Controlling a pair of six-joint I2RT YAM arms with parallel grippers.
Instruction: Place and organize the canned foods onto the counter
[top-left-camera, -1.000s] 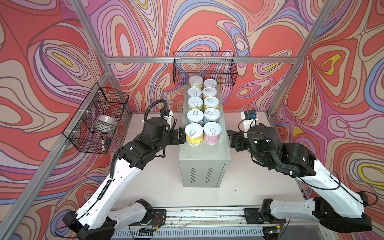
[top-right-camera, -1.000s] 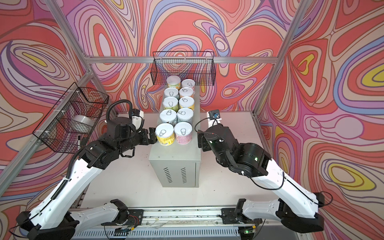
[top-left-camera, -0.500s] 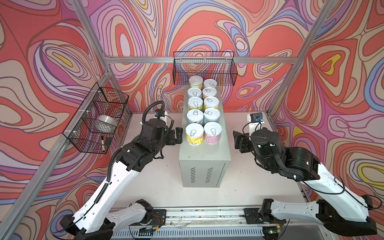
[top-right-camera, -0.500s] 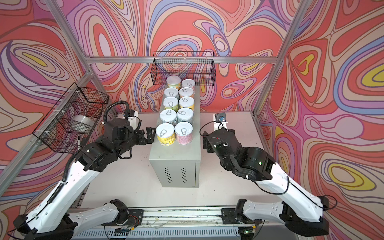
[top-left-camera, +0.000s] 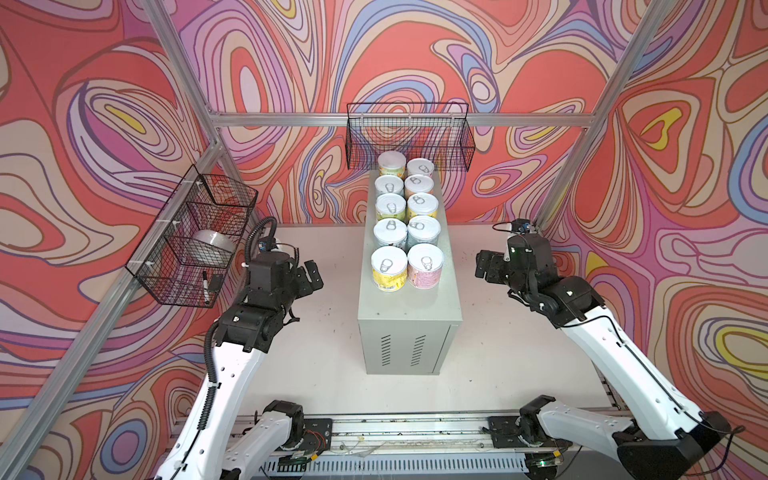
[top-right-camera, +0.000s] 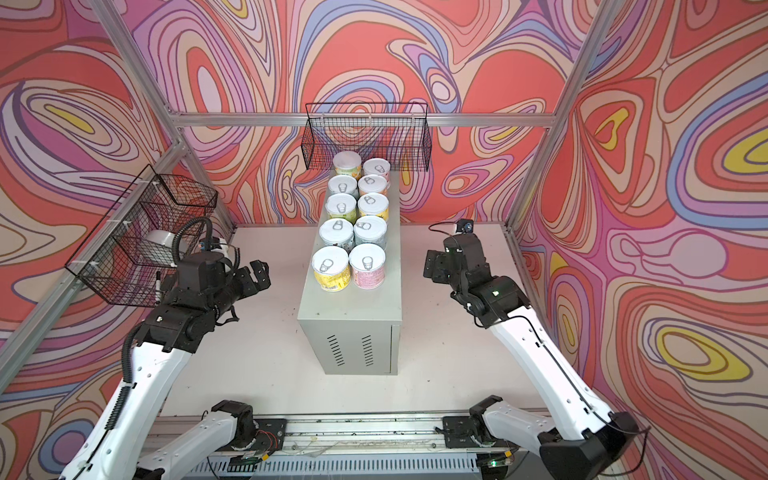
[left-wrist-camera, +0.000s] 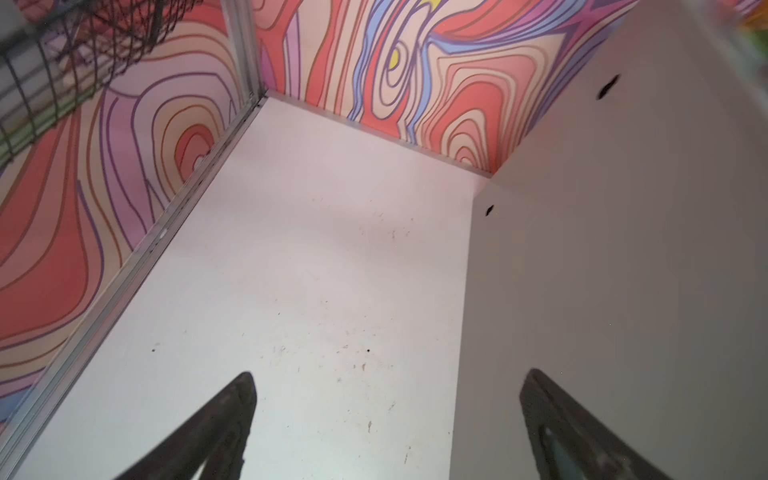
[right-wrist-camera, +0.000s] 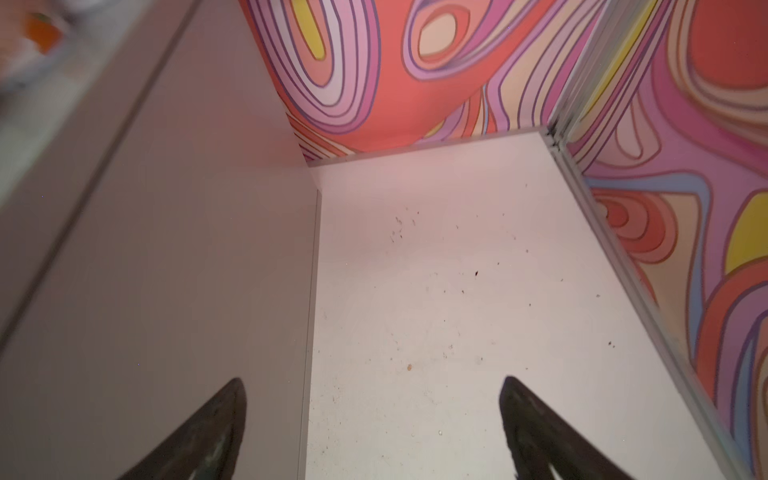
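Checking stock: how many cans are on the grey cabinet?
10 cans, on the cabinet top: two side-by-side rows of five, running back to the wire basket. None appears hidden.

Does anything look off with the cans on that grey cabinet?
Mostly tidy: ten colourful-labelled silver-lidded tins stand upright in two rows on the light-grey metal cabinet. One oddity: the rearmost tin in the left row shows a plain top without a pull tab, unlike the rest; it may be upside down.

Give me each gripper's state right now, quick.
Left gripper: open, holding nothing.
Right gripper: open, holding nothing.
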